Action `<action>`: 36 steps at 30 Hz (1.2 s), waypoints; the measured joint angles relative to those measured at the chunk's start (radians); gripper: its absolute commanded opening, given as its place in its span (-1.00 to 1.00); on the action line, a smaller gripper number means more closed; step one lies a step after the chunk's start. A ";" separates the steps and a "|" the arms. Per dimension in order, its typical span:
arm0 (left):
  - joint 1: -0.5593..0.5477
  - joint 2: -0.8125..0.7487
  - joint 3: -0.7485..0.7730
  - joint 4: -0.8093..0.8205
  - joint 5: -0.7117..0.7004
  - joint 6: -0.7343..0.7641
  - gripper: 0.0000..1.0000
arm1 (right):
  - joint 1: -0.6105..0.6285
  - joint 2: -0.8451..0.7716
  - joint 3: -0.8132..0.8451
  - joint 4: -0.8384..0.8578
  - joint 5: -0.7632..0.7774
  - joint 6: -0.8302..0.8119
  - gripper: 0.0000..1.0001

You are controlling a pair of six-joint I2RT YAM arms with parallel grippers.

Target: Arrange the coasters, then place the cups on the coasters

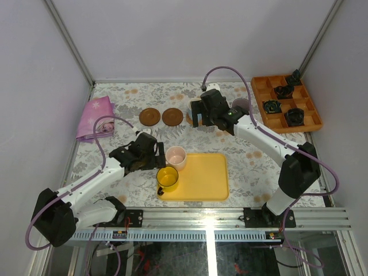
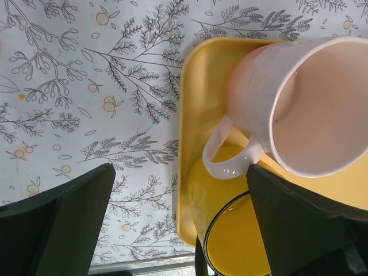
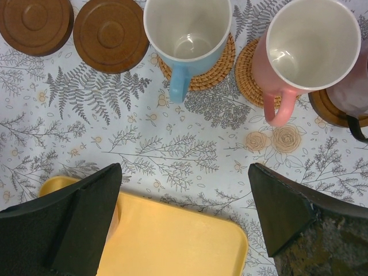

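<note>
Two bare brown coasters [image 3: 34,20] [image 3: 109,34] lie side by side at the back left [image 1: 150,117]. A light blue cup [image 3: 187,29] and a salmon pink cup [image 3: 313,43] each stand on a woven round coaster [image 3: 198,77]. At the right edge, a mauve cup [image 3: 353,86] sits on a dark coaster [image 3: 325,109]. My right gripper [image 3: 184,195] hangs open above the cloth in front of them. A pale pink cup [image 2: 310,98] and a yellow cup [image 2: 241,230] stand on the yellow tray [image 2: 195,115]. My left gripper [image 2: 181,213] is open at the tray's left edge, just beside the pale pink cup.
An orange compartment tray [image 1: 286,103] with small black gadgets stands at the back right. A folded pink cloth [image 1: 95,118] lies at the back left. The yellow tray [image 1: 201,178] sits near the front edge, between the two arms.
</note>
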 measured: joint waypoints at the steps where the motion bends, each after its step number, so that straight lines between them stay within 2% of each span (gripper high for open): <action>1: 0.000 0.002 -0.004 0.001 0.009 -0.003 0.96 | 0.000 0.003 0.000 0.000 -0.002 0.002 0.98; 12: -0.035 0.005 -0.029 0.000 0.090 -0.003 0.96 | 0.000 0.007 0.000 -0.002 -0.006 0.003 0.98; 18: -0.041 0.047 -0.027 0.005 0.108 0.005 0.77 | 0.000 0.007 0.000 -0.004 -0.007 0.004 0.98; 29: -0.051 0.205 0.087 0.012 0.109 0.185 0.65 | 0.000 0.007 0.000 -0.003 -0.010 0.012 0.98; 36: -0.052 0.288 0.129 0.016 0.175 0.306 0.32 | 0.000 0.007 0.000 -0.003 -0.023 0.020 0.98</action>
